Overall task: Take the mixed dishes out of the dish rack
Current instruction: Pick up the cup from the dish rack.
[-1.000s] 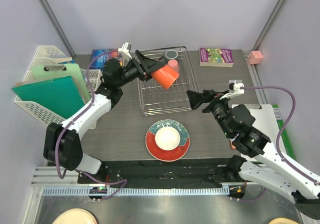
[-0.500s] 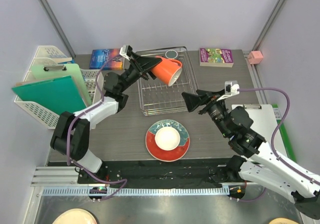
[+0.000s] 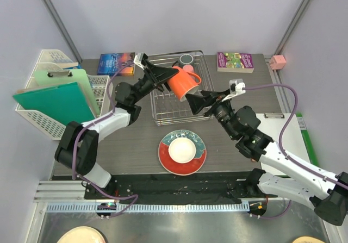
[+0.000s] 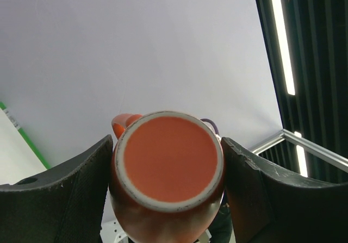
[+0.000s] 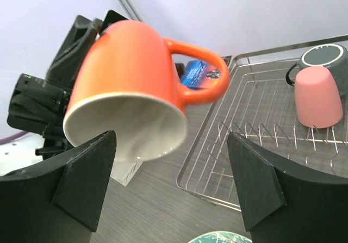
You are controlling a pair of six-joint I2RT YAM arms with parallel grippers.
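Because probably meant for handover (only a guess), holds orange mug [image 3: 182,83] pinched in left claw [image 3: 163,77], tilted above dish rack [image 3: 163,116], mouth facing spread right claw [image 3: 197,101].

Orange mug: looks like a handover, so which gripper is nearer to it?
Left. The left gripper grips the orange mug around its base; the right gripper, open, sits just off its rim.

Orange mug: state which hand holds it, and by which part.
The left hand holds the orange mug by its body near the base, one finger on each side, handle free. The right hand is open and holds nothing.
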